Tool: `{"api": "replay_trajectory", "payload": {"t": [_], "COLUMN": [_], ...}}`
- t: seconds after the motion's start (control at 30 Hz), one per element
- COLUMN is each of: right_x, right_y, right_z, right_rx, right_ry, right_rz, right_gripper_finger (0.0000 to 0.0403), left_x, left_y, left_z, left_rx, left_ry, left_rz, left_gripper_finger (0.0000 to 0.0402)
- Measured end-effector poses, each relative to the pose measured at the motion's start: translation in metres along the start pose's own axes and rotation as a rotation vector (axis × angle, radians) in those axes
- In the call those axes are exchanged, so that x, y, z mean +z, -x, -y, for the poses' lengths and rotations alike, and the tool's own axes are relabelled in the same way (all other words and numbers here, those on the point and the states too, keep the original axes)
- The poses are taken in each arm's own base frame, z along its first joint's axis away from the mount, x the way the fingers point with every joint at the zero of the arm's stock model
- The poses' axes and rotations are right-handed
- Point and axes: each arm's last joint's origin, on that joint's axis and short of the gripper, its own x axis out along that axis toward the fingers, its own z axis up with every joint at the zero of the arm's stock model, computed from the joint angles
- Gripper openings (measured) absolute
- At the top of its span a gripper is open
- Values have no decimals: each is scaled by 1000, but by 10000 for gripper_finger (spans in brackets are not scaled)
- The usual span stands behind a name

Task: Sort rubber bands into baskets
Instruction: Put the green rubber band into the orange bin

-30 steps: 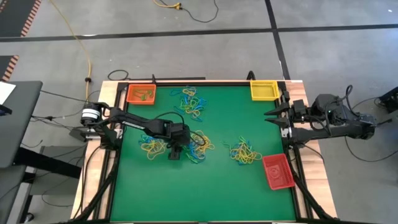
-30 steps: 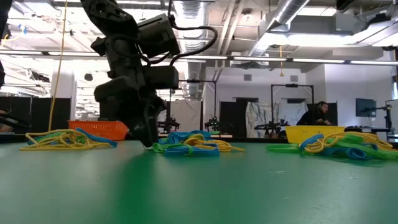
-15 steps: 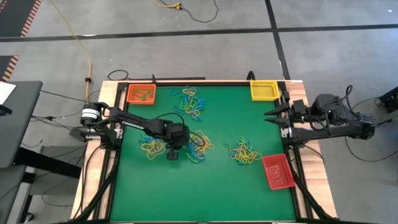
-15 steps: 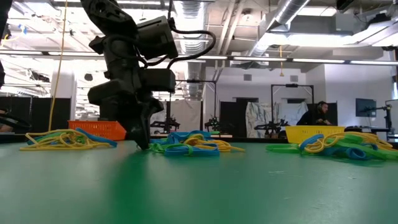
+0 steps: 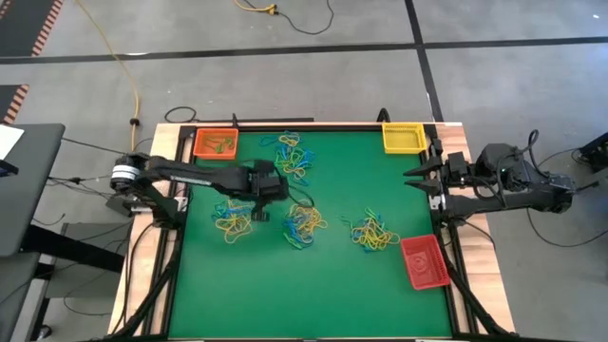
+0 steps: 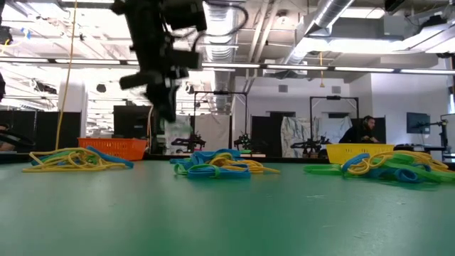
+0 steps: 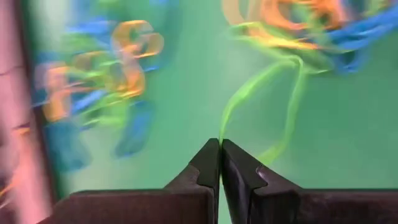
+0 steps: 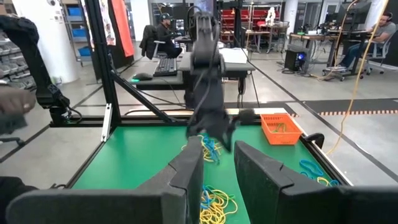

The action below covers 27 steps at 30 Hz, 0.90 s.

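The left gripper [image 7: 219, 144] has just risen off the green table [image 5: 313, 285], its fingers [image 7: 202, 165] pressed tight on a single green rubber band [image 7: 283, 99] that trails in a long loop from the tips. A second ago the same gripper was down at the mat with its fingers parted, working at the edge of the middle pile [image 5: 304, 226]; it has since closed and climbed, and the high view now places it above the gap between that pile and the left-hand pile [image 5: 231, 217], nearer the back of the table.

The change marks a clean pick: one band is out of the tangle and on its way. Green bands already lie in the orange basket [image 5: 215, 143] at the back left corner, so that looks the likely destination, though the carry is not yet made. The band hangs loose and swings, and could snag a neighbour or slip free.

The right gripper [image 8: 217, 163] has not moved in that second and waits at the right edge of the table, fingers part-way apart and holding nothing. The yellow basket [image 5: 403, 138] sits at the back right corner, the red basket [image 5: 424, 262] at the front right. Two more piles, one at the back [image 5: 294, 157] and one to the right [image 5: 374, 233], remain unsorted.
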Motion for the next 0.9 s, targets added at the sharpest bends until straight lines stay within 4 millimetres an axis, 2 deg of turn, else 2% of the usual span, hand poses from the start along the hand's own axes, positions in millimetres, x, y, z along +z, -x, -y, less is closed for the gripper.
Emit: {"api": "replay_trajectory", "payload": {"t": [0.17, 0.3, 0.6, 0.9], "right_x": [-1, -1, -1, -1], "right_y": [0, 0, 0, 0], "right_z": [0, 0, 0, 0], "right_rx": [0, 0, 0, 0], "right_ry": [0, 0, 0, 0], "right_rz": [-7, -14, -14, -14], "right_gripper_finger": [127, 127, 127, 127], "left_x": [-14, -36, -86, -135], "left_y": [26, 36, 40, 25], "left_z": [-37, -68, -130, -172], "left_rx": [153, 233, 317, 285], "left_ry": [78, 183, 449, 649], "left_rz": [-40, -99, -194, -288], "left_gripper_finger": [0, 0, 0, 0]}}
